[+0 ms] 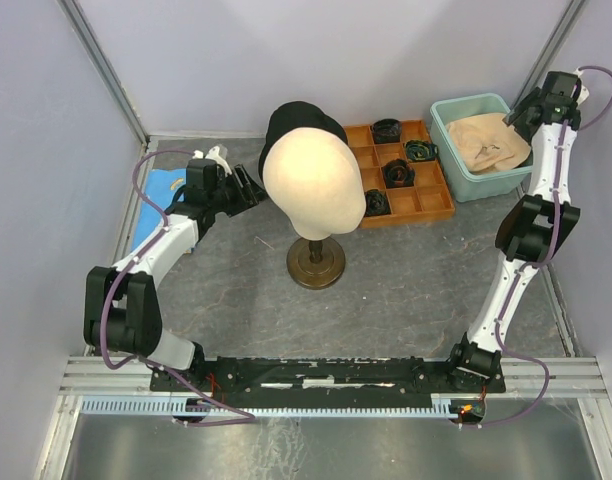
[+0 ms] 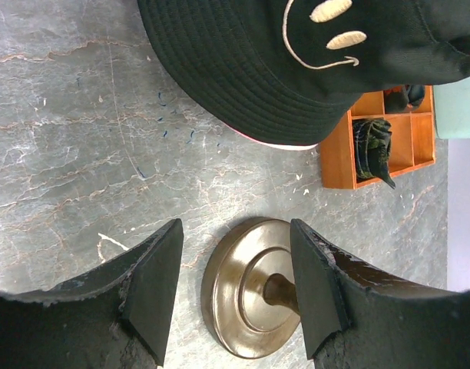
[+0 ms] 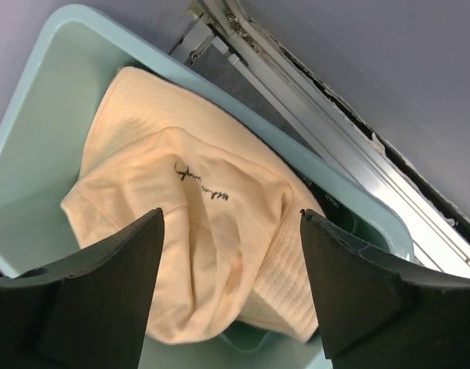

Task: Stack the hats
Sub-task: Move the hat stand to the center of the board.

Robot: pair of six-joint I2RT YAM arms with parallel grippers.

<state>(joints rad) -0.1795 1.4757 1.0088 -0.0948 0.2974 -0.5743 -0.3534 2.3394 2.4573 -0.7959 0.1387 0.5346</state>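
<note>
your right gripper [image 3: 231, 223] hangs over the teal tub [image 3: 28, 184] with its jaws spread wide and nothing between them. the beige hat [image 3: 181, 154] lies crumpled inside the tub directly below, its small dark script facing up. the step in hand looks like picking this hat out, so come straight down onto the raised fold of the crown near the middle, not the flat brim at the edge. a ridge of cloth gives the jaws something to bite. keep both fingertips inside the tub walls, close only once the cloth sits well between them, and expect the soft fabric to sag and drag as it rises. lift high enough for the trailing brim to clear the rim before you swing away. the black hat [image 2: 243, 69] with the pale smiley lies on the table behind the mannequin head [image 1: 314, 182], and a thin pinkish edge shows under its brim, possibly another hat. that is probably where the beige one should go. carry it across the orange tray [image 1: 431, 203] and go around the head. your left gripper [image 2: 235, 231] is also open and empty, low beside the head, with the brass stand base [image 2: 246, 288] in view beyond its fingers. hold it off until the beige hat comes across.
</note>
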